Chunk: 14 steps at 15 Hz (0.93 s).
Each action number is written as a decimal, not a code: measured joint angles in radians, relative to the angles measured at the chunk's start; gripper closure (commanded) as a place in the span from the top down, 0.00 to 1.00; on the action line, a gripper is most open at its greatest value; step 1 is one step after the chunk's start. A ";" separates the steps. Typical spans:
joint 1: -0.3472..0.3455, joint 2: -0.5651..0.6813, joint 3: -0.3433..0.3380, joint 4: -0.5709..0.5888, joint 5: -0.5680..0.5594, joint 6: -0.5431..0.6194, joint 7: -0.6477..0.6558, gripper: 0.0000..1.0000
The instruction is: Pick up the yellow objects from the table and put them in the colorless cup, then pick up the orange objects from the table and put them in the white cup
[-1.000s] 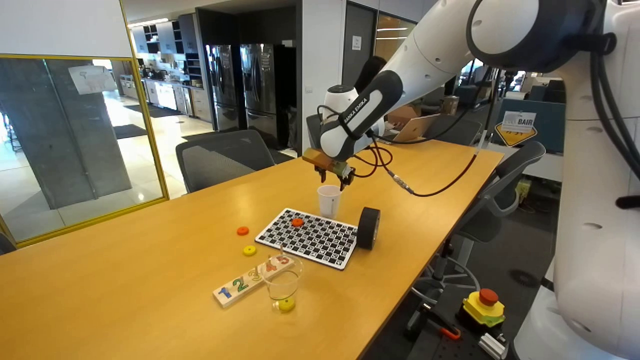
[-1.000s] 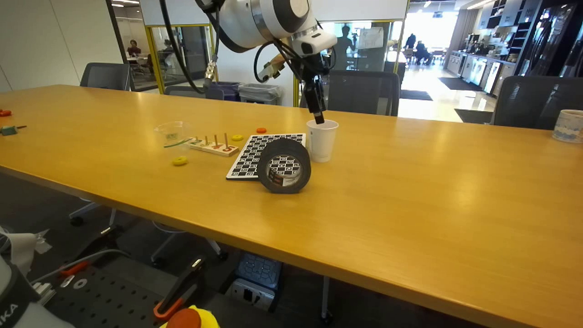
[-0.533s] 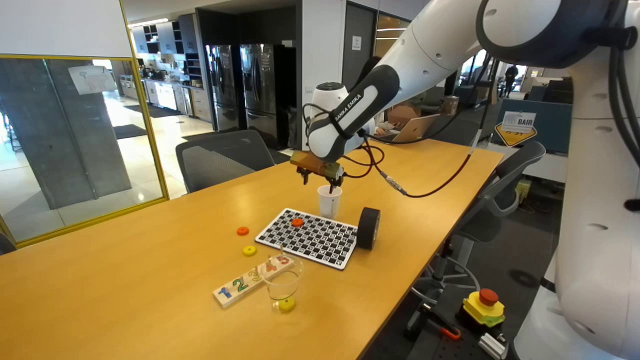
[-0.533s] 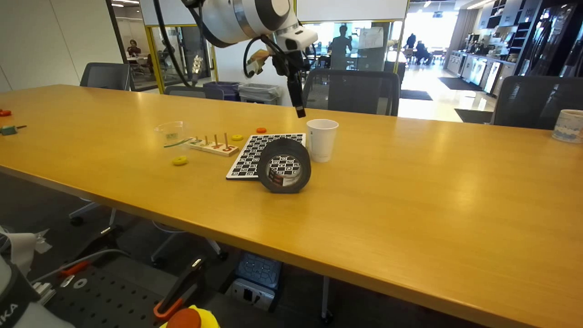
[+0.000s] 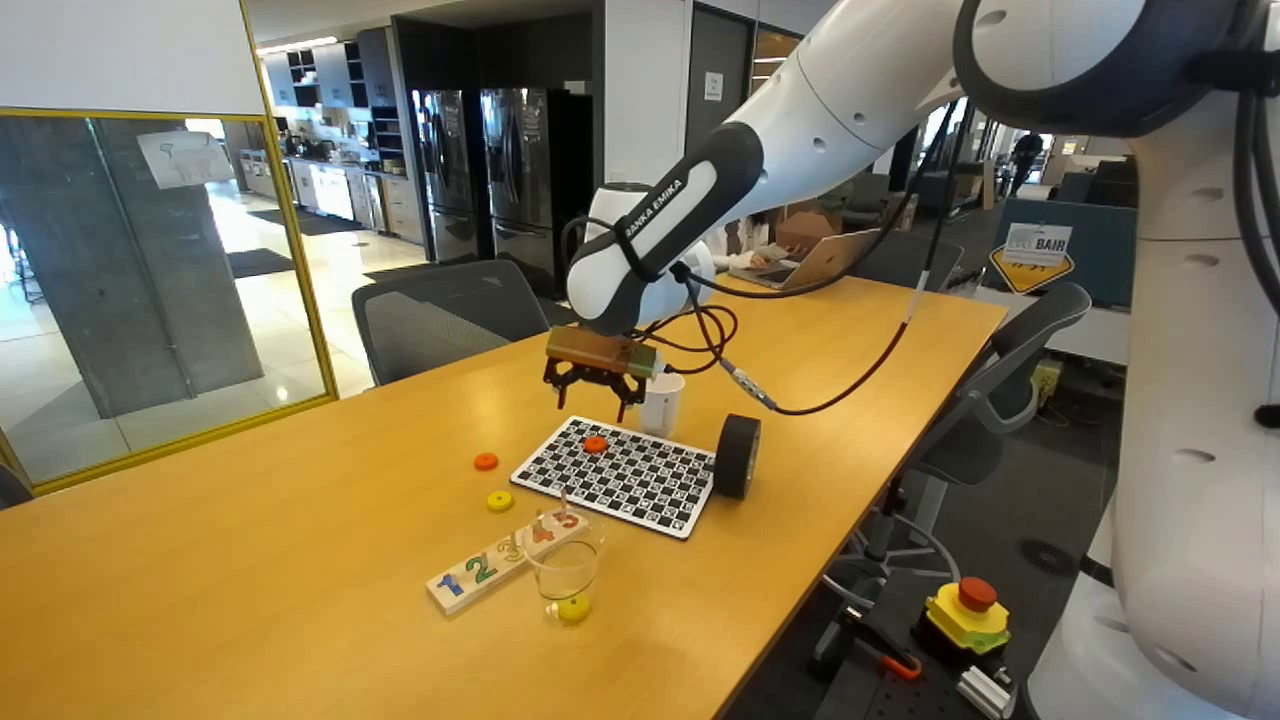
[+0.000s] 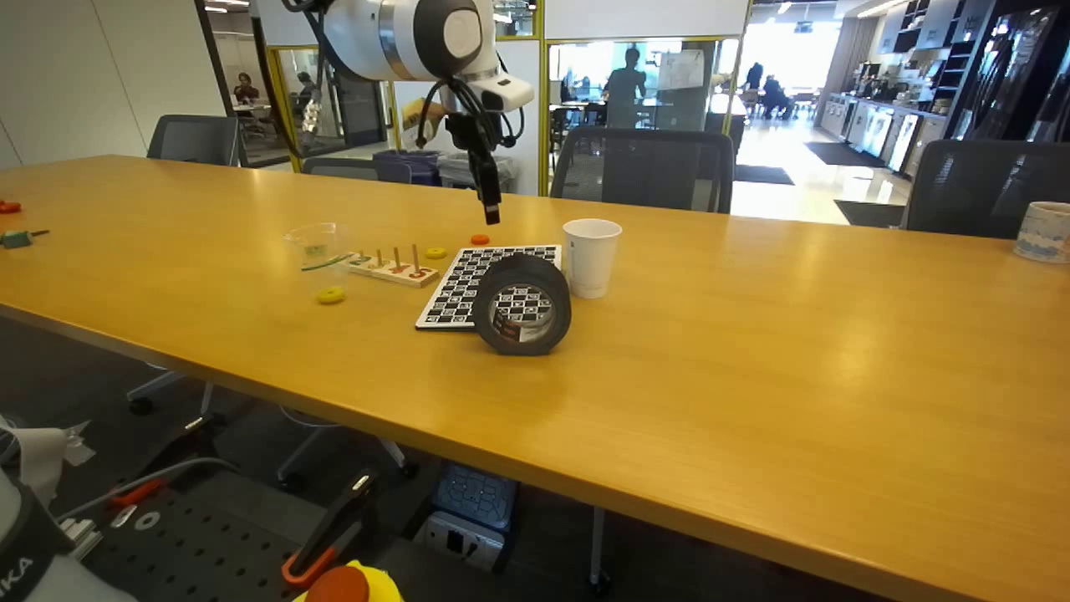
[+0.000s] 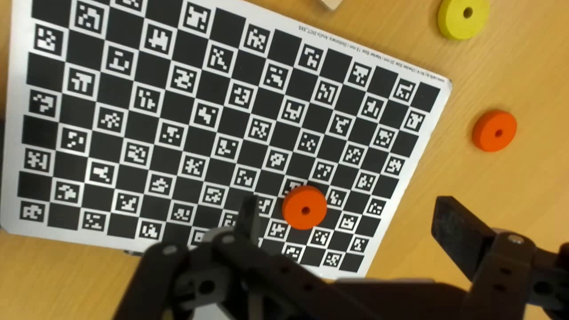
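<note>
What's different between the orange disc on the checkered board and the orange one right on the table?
The board disc lies on the checkered board; the table disc lies directly on the table. In the wrist view, the board disc shows between the open jaws of the end effector, while the table disc shows outside them. Both are orange and round with a central hole.

Checkered marker board, flat, in all 3 views. Black tape roll standing on its rim, just beside the board, contact unclear. Wooden number strip, painted 1 to 5, upright pegs, near the board. In an exterior view: patterned mug far right, small green item far left, mesh chairs, 2 bins, 1 dark silhouette of a person in a yellow-framed glass panel. In an exterior view: open laptop, 2 fridges, BAIR sign.
</note>
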 measured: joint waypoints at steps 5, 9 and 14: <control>-0.001 0.071 -0.012 0.053 0.023 -0.065 -0.067 1.00; 0.000 0.134 -0.042 0.119 0.023 -0.096 -0.072 1.00; 0.000 0.219 -0.075 0.216 0.023 -0.137 -0.072 1.00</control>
